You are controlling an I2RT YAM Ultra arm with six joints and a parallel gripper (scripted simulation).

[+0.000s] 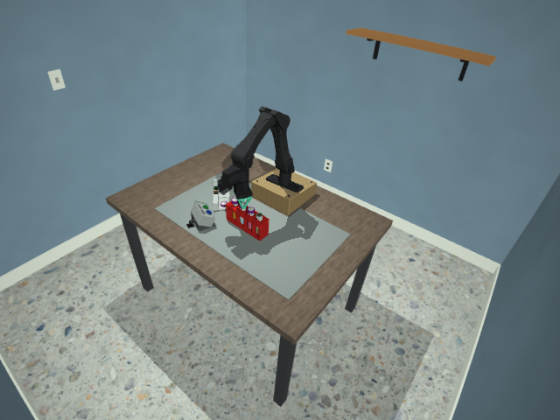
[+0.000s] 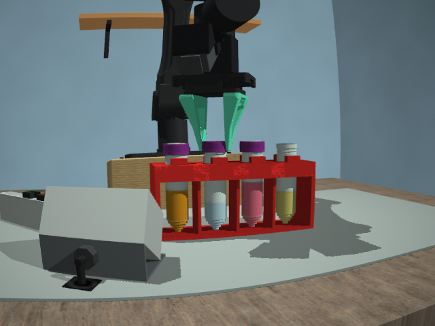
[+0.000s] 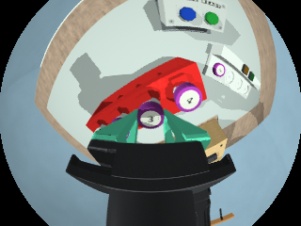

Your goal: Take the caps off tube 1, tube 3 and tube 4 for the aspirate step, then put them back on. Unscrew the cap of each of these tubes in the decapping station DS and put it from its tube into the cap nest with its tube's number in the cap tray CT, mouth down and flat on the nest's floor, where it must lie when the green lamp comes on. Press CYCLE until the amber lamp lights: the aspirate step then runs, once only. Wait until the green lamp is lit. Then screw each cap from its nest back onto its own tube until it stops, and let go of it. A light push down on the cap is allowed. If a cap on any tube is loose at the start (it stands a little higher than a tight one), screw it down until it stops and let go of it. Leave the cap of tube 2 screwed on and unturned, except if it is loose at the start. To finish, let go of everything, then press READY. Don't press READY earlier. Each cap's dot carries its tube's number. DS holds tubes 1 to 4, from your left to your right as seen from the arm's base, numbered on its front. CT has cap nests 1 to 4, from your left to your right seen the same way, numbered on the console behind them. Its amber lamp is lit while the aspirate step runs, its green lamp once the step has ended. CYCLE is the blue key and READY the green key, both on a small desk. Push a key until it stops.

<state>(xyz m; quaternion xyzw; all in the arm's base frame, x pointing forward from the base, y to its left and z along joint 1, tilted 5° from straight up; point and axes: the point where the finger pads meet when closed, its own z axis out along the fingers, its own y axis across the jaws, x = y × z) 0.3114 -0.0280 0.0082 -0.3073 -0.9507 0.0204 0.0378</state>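
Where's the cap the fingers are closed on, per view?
Top: mid-table, nearly hidden between the green fingers.
Exterior: purple cap, centre, second from the left in the row.
Wrist: lower centre, just above the fingers.
Shared landmark: the red rack under it.

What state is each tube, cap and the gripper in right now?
Gripper: shut on blue tube's cap.
Orange tube: capped.
Blue tube: capped, cap gripped.
Pink tube: capped.
Yellow tube: uncapped, threads bare.
Loose cap: sitting in a tray nest.
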